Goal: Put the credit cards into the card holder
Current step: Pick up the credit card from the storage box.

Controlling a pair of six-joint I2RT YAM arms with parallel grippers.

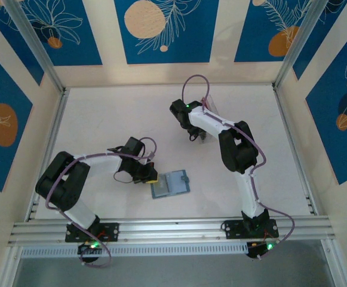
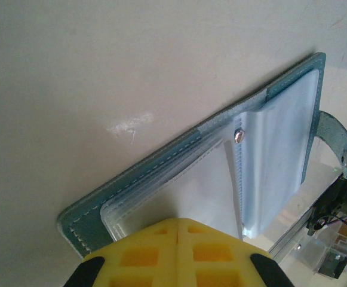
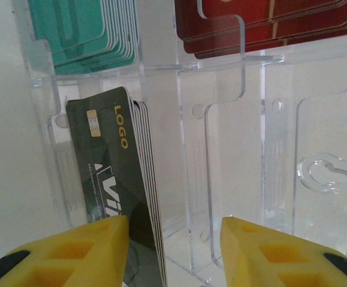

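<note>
Dark credit cards [image 3: 110, 161]: likely stiff, slick, light; stacked upright in clear tray [image 3: 221, 119], between spread right tool [image 3: 173, 226]; grip one across flat faces. Card holder [image 1: 170, 184]: soft, open on tabletop [image 1: 119, 119]; left tool [image 2: 179, 239] pressed together at its edge.

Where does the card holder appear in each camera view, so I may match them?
Top external: card holder, lying open, low centre of the picture.
Left wrist: card holder, spread from lower left to upper right.
Shared landmark: the left gripper, its yellow jaws at the holder's edge.
</note>
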